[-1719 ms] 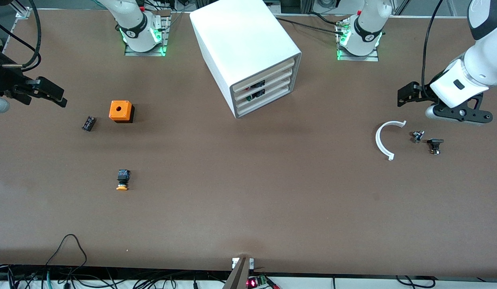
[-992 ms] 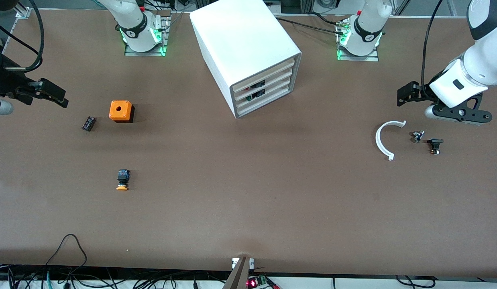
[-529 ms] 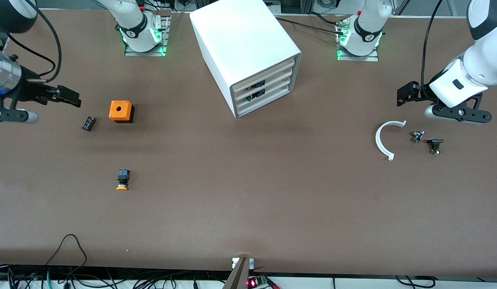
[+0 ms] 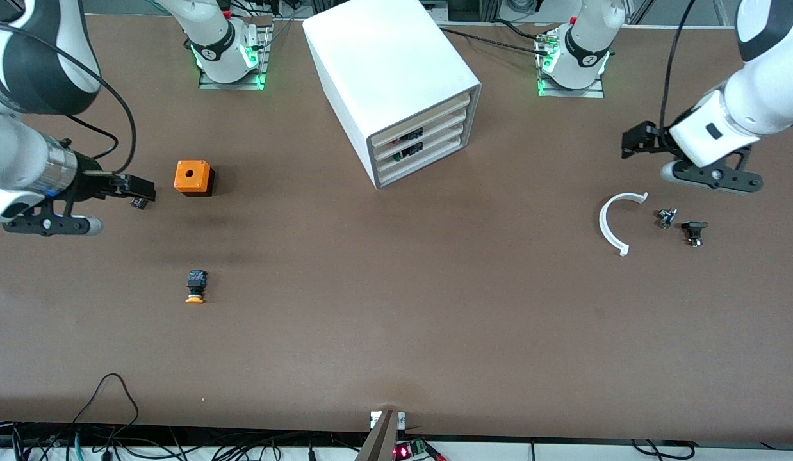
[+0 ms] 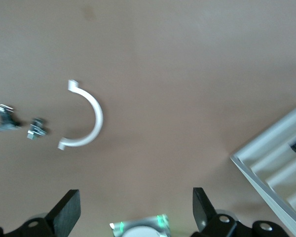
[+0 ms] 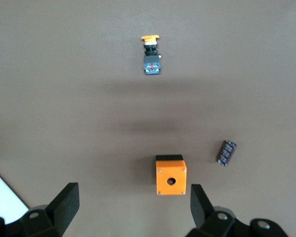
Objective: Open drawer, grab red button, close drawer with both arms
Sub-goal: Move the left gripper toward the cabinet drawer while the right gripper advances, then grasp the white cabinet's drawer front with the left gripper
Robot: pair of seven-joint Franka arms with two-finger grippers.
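Observation:
The white cabinet (image 4: pixel 396 77) stands between the two arm bases, and all three of its drawers are shut. The drawer (image 4: pixel 444 131) is the middle one, with dark items showing through the gaps in the fronts. The button is in plain view. My left gripper (image 4: pixel 629 145) hangs open and empty over the table toward the left arm's end, above a white arc. In the left wrist view the left gripper (image 5: pixel 136 210) holds nothing, and the cabinet's corner (image 5: pixel 281 168) shows. My right gripper (image 4: pixel 143 191) (image 6: pixel 133 205) is open and empty, high over the table near an orange box.
The orange box with a hole (image 4: pixel 193 177) (image 6: pixel 170 175) sits toward the right arm's end. A small dark cylinder (image 6: pixel 226 152) lies beside it. An orange-capped button (image 4: pixel 195 286) (image 6: pixel 151 54) lies nearer the camera. A white arc (image 4: pixel 611 224) (image 5: pixel 91 116) and two small metal parts (image 4: pixel 666 218) (image 4: pixel 694 232) lie below the left gripper.
The right arm has swung in from the table's edge toward the orange box and now partly hides the small dark cylinder. The left gripper has shifted slightly toward the cabinet. Both grippers stay open.

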